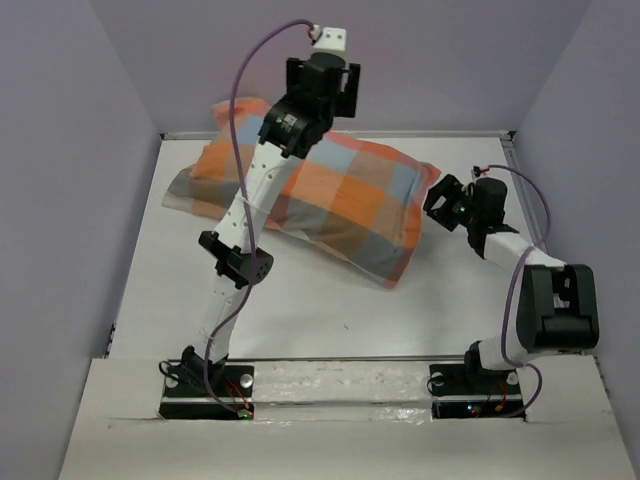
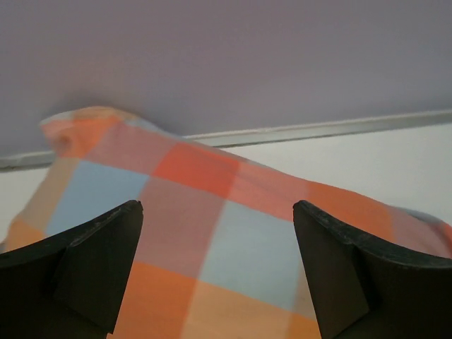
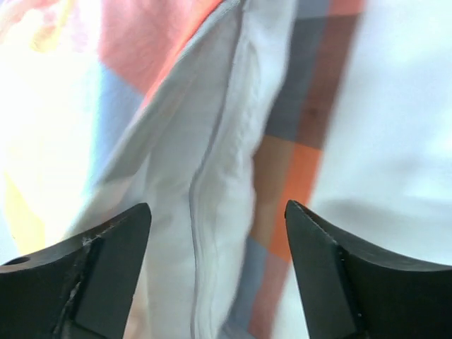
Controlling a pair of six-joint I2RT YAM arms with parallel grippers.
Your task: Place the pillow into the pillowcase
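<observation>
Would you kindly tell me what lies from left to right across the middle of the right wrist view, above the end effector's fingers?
The pillowcase, its bright upper layer, then the white pillow with its seamed edge, then the pillowcase's shaded lower layer, then the bare white table.

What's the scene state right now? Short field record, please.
pillowcase: lying on the table, plump and filled
pillow: inside the pillowcase, white seamed edge showing at its mouth
left gripper: open, empty, above the pillowcase
right gripper: open, empty, at the mouth end
task: insertion looks about done
</observation>
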